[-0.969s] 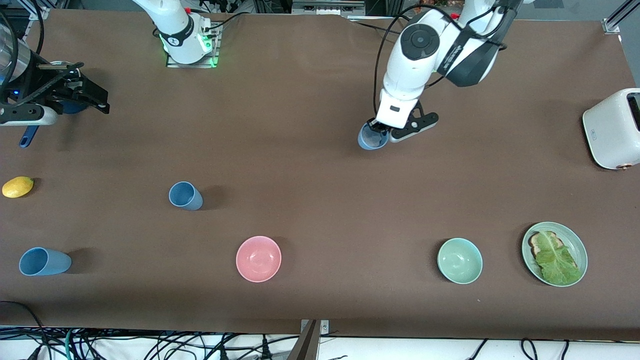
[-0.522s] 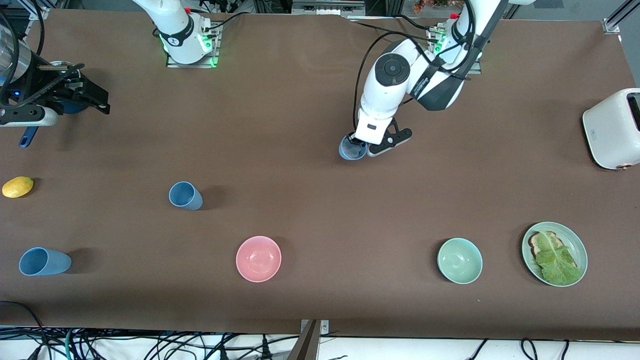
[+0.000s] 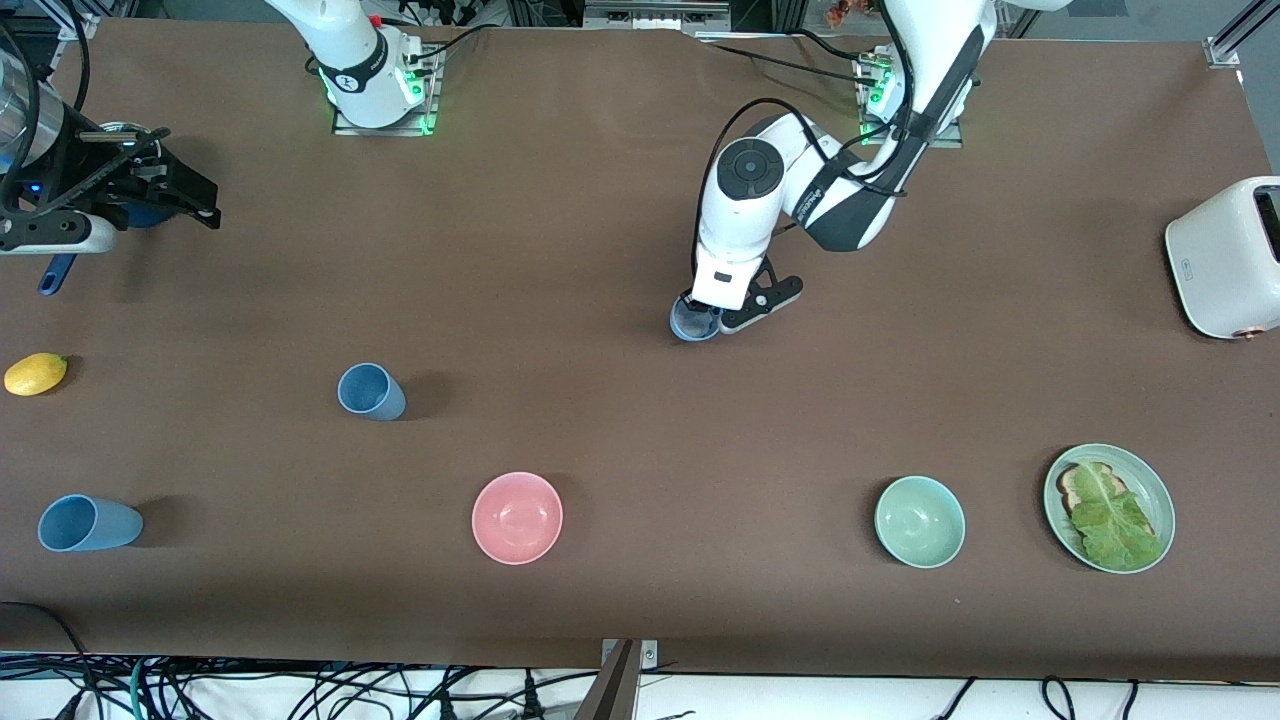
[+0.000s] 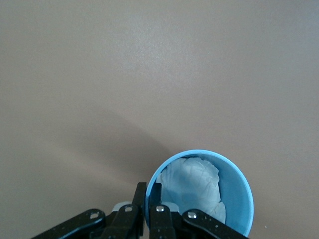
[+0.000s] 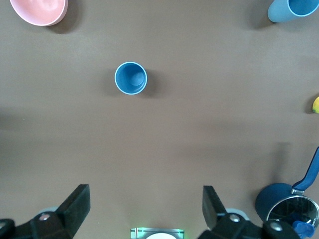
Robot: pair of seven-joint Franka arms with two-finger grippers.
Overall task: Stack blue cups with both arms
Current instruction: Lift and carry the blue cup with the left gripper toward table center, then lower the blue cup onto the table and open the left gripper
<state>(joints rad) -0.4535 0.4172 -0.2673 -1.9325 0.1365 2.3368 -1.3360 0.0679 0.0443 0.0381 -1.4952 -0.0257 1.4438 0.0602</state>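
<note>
Brown table top, mostly bare in the upper-middle of the frame. The left gripper [image 3: 703, 318] is there, just above centre, pinched tight on the rim wall of a blue cup [image 3: 690, 324]. The left wrist view shows one finger inside the cup [image 4: 199, 191] and one outside, mouth up, with something pale and crumpled in it; cannot tell what.

The right gripper [image 3: 185, 195] waits at the upper edge of the frame toward the right arm's end, over a dark blue pot [image 3: 140, 212], fingers wide apart.

A second cup [image 3: 371, 391] stands in the middle band of the frame, toward the right arm's end. A third cup [image 3: 88, 523] sits low in the frame, at that end's edge; cannot tell if it is tipped.

Likely step: lower the held cup to the table and set it down.
- Keep it level.
- Lower it straight.
- Let go only once it is seated.
</note>
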